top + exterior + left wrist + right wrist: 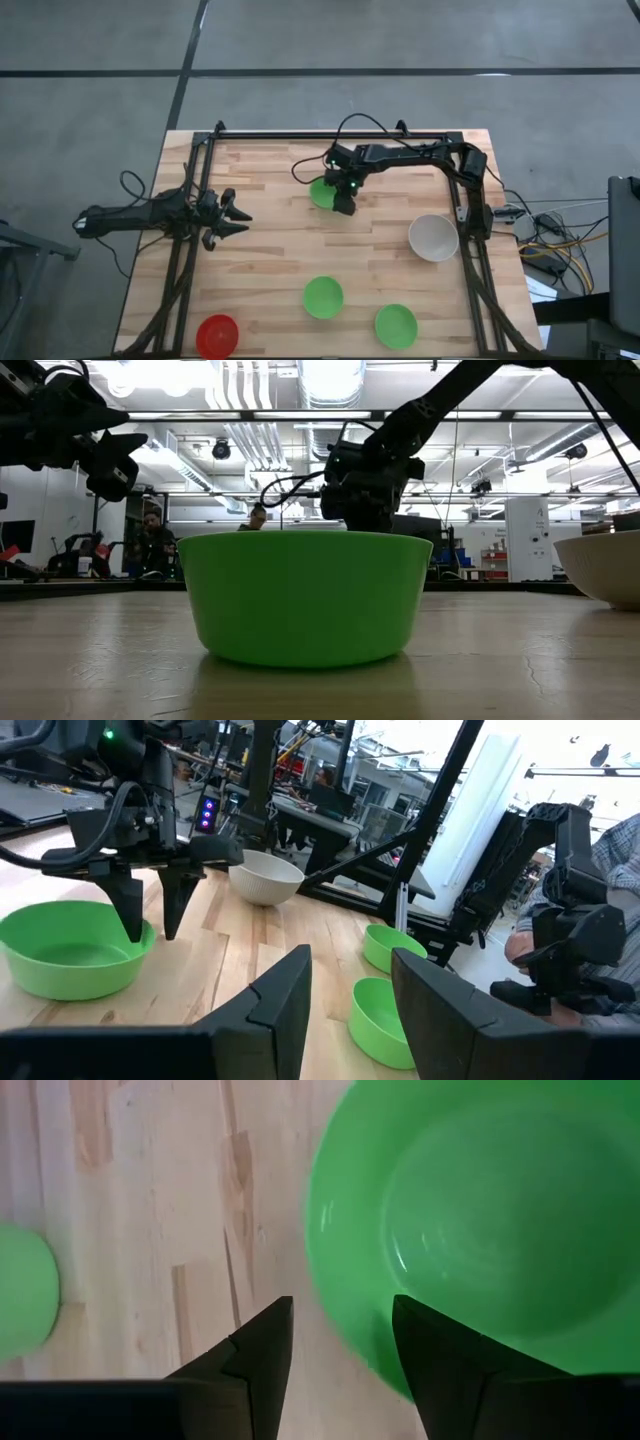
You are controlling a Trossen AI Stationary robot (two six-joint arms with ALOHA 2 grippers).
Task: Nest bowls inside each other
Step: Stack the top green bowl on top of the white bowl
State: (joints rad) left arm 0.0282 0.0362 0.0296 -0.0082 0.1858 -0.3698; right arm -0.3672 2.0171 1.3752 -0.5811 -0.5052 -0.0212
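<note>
A green bowl stands on the table's far middle. My right gripper hangs open over its right rim, slanting down, one finger above the inside and one finger outside; I see no touch. Near the right edge stands a white bowl. Two more green bowls and a red bowl stand along the near edge. My left gripper waits open and level at the table's left, holding nothing.
Black frame rails run along the table's left, right and far sides. Bare wood lies between the far green bowl and the near ones. In the low view the near green bowl fills the foreground; people show in the room behind.
</note>
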